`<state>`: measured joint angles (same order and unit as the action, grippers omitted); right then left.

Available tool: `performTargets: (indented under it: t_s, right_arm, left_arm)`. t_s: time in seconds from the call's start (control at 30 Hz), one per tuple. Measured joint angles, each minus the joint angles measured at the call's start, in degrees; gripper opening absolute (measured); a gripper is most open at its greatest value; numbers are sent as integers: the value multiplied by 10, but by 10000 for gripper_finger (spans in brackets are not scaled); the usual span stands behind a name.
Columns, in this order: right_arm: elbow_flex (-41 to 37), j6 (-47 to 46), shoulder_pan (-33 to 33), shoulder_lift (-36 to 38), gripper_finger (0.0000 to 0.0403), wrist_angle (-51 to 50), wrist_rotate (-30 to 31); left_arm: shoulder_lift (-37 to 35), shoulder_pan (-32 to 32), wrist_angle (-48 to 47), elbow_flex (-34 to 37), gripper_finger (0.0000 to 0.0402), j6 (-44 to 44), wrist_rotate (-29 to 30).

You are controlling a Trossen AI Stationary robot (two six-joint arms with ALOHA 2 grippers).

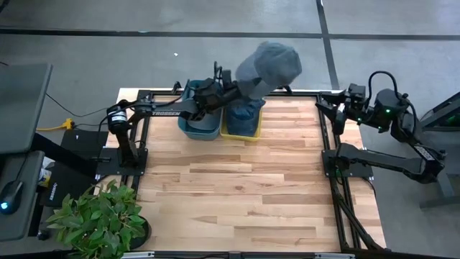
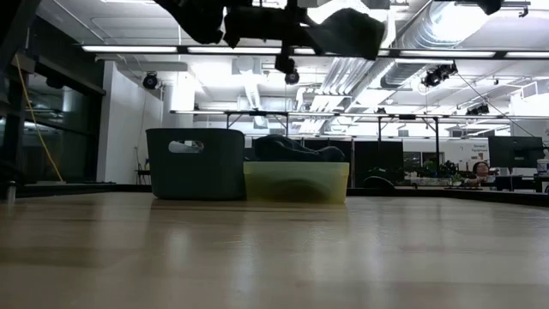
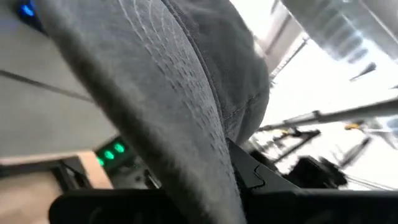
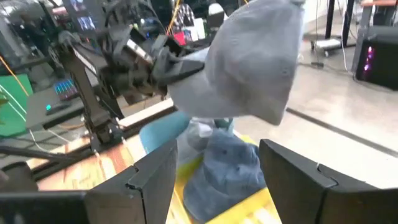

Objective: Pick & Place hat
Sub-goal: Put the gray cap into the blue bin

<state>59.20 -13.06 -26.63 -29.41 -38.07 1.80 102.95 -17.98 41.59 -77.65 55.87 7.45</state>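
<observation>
A grey cap (image 1: 269, 66) hangs in the air above the far middle of the table, over a yellow bin (image 1: 231, 134) that holds blue-grey hats (image 4: 224, 168). My left gripper (image 1: 233, 90) reaches in from the left and is shut on the cap. A teal bin (image 1: 201, 128) stands left of the yellow one. My right gripper (image 4: 217, 149) waits open at the table's far right corner, pointing at the cap from a distance with nothing between its fingers. My left gripper pinches the cap's brim (image 4: 198, 62) between its two fingers. The fingers come nearly level from the table's left side, tipped slightly upward. The cap is lifted clear of the bins, its crown (image 4: 261, 56) standing out beyond the fingertips toward the right.
The two bins stand side by side at the far edge. The black frame rails (image 1: 327, 155) run along the table's sides. A potted plant (image 1: 100, 219) stands off the near left corner. The wooden top (image 1: 237, 187) in front of the bins is bare.
</observation>
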Motion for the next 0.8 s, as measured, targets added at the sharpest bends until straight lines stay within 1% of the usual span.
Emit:
performTargets:
  t_s: [0.1,0.17,0.23,0.33,0.53,0.63,0.8]
  right_arm:
    - [0,-3,0,1,221,-17,0]
    - [0,-4,0,1,220,-23,0]
    - [0,-4,0,2,221,-25,4]
    - [0,-4,0,2,220,-34,19]
    - [0,-4,0,2,221,-52,23]
    - [0,-4,0,2,220,-63,24]
    - [0,0,0,2,220,-67,38]
  left_arm:
    - [-17,-1,-17,6,4,-20,42]
    - [-27,-1,-7,7,4,-42,78]
    - [-47,-1,-9,23,4,-57,107]
    - [-79,0,-8,57,4,-64,174]
    - [-163,0,-6,168,4,-64,281]
    - [-207,0,-9,227,4,-39,323]
    - [-229,20,7,293,4,13,409]
